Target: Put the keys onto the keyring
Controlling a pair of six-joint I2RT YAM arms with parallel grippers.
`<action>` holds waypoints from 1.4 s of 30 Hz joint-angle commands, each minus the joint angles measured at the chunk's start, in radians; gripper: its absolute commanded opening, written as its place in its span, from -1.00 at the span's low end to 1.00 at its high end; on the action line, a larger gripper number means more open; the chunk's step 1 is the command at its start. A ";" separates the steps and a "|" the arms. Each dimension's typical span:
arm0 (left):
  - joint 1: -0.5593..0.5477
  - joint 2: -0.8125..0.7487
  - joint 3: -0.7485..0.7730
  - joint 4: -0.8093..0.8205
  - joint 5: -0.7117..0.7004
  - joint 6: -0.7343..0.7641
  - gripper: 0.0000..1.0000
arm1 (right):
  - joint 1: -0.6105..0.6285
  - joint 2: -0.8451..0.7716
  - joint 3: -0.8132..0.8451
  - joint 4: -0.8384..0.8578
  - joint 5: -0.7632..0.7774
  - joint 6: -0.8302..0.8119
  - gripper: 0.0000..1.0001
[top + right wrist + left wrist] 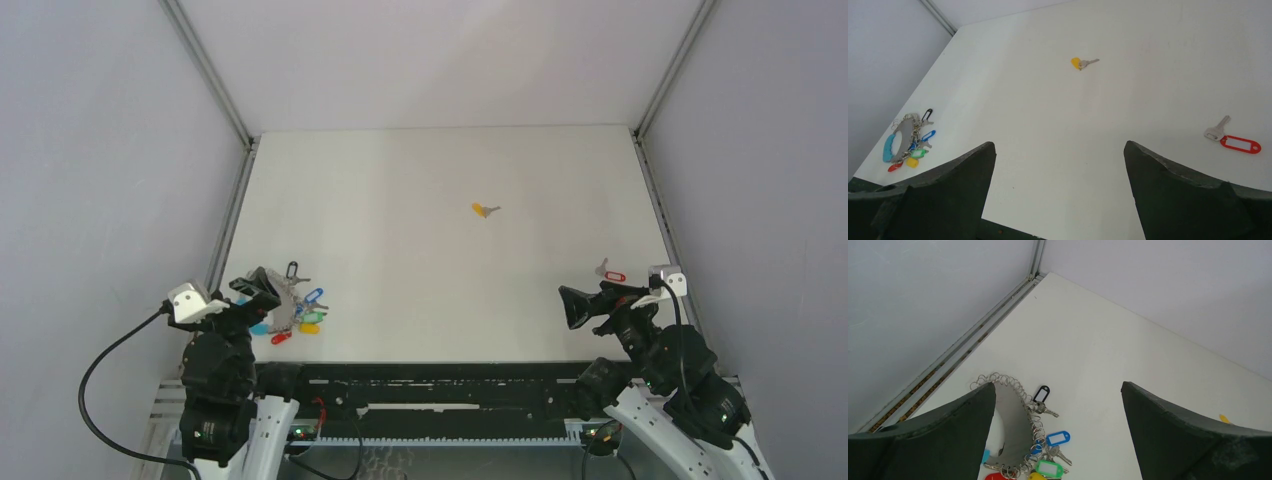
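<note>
Left gripper wide open, empty, by near-left keyring; right gripper likewise, near red-tagged key; yellow-tagged key farther.

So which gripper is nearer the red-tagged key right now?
Right. The right gripper is open close beside the red-tagged key, which lies just off to its right. The left gripper is at the opposite side, by the keyring.

High rear overview, two low wrist cameras.
All three show me the keyring, nearest from the left wrist.
</note>
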 commanded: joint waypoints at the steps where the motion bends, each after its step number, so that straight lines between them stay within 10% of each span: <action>1: -0.006 -0.151 -0.002 0.025 -0.011 0.000 0.99 | -0.007 -0.094 0.000 0.029 0.002 0.014 1.00; 18: -0.038 -0.007 0.013 -0.009 -0.045 -0.029 0.99 | -0.013 -0.057 -0.004 0.039 -0.026 0.003 1.00; 34: -0.035 0.476 0.037 -0.100 -0.017 -0.301 0.99 | 0.009 -0.009 -0.006 0.057 -0.085 -0.018 1.00; 42: 0.151 0.722 -0.012 -0.022 0.124 -0.341 1.00 | 0.018 0.006 -0.007 0.063 -0.104 -0.024 1.00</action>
